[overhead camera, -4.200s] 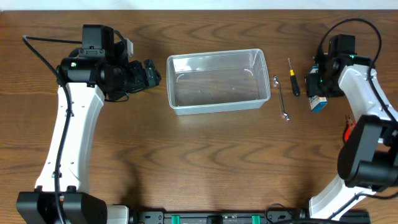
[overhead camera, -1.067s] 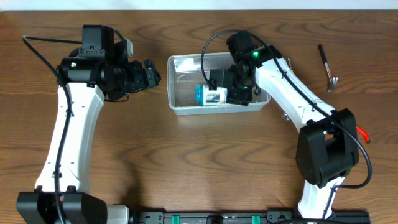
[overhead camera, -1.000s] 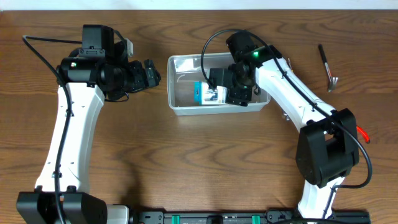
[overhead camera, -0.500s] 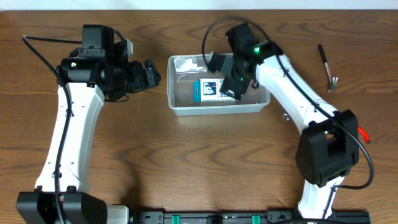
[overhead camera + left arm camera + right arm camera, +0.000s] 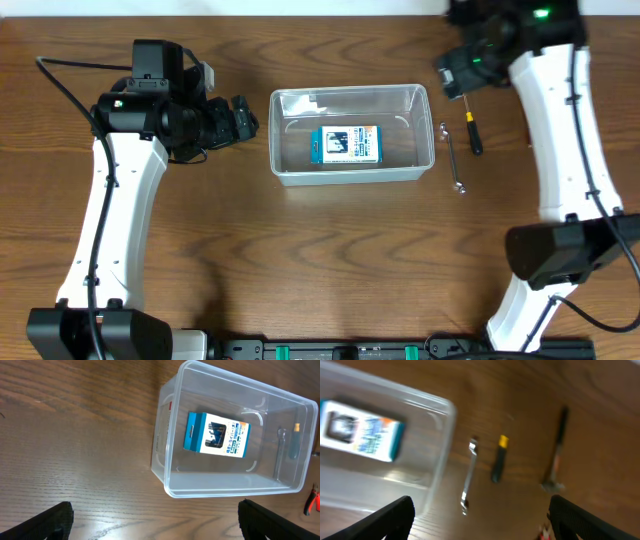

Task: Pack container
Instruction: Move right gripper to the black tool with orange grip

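The container (image 5: 349, 90) sits just above the middle of the overhead frame, on the wooden table (image 5: 330, 260), with its long sides running left to right. It is a clear tub, so you can check its contents from any view. It holds one thing, a blue-and-white carton (image 5: 345, 145), which lies flat with its printed face up. The carton is near the middle of the floor, clear of all four walls. Lying flat, it leaves a strip of bare floor along each side, which I judge is room enough for slim tools.

Just right of the tub, outside it, a small wrench (image 5: 452, 157) lies roughly parallel to the short wall. A black screwdriver with a yellow band (image 5: 472, 130) lies beside it, and the two do not touch. They are on the right arm's side, so that arm would probably fetch them. The right wrist view shows a further long tool with a cross head (image 5: 557, 450), perhaps a small hammer (too blurred to be sure).

The right gripper (image 5: 480, 501) is at the upper right of the overhead frame with its jaws spread wide, holding nothing. The left gripper (image 5: 243, 118) hangs just left of the tub, also wide apart and empty. Its camera looks straight into the tub, so it seems parked out of the way. Packing looks only begun.
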### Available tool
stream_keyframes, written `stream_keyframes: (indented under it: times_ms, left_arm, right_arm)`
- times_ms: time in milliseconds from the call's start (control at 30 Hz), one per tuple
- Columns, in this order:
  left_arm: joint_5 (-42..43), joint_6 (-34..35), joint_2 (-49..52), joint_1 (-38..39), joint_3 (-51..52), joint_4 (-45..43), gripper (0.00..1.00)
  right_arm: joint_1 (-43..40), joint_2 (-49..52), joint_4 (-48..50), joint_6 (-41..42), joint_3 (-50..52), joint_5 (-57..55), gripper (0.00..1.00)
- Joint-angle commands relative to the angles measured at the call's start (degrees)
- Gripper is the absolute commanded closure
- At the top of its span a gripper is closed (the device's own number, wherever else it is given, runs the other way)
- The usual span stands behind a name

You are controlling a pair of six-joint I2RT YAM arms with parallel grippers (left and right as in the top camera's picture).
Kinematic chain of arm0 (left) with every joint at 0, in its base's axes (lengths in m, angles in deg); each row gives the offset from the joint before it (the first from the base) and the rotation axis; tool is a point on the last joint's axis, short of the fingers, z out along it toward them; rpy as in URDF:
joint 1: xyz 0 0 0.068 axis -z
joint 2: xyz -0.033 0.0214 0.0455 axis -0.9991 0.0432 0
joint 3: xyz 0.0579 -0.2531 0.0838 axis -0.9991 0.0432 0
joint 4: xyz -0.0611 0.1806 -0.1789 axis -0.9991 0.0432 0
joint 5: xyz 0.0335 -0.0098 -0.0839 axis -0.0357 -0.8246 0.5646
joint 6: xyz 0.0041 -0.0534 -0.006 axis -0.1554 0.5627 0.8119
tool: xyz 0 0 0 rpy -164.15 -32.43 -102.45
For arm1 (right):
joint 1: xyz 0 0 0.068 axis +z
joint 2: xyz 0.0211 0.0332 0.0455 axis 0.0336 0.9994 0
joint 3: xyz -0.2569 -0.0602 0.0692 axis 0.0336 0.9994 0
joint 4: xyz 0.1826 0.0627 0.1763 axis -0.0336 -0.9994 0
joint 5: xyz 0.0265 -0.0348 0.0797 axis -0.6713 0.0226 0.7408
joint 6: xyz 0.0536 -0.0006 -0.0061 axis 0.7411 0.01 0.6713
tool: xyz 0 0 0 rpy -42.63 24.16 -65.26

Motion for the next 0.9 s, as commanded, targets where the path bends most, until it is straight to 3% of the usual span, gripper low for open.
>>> stream_keyframes:
  times_ms: [0,100,267,867]
  left_arm:
    - [-0.50,-0.07,-0.37,0.09,-0.02,0.13,0.02]
    - [-0.50,-0.07,-0.37,0.09,-0.02,0.13,0.02]
    - [-0.50,-0.07,-0.37,0.09,-0.02,0.13,0.02]
    - [-0.50,-0.07,-0.37,0.09,-0.02,0.13,0.02]
  right_arm:
    - [-4.94,-0.33,-0.66,4.55,-0.28,-0.79,0.13]
    - [-9.20,-0.28,-0.72,4.55,0.44,-0.79,0.15]
    - [-14.97,0.55,-0.63,4.46,0.83,0.02,0.28]
    - [-21.66,16.98,2.99,1.33,0.83,0.07,0.21]
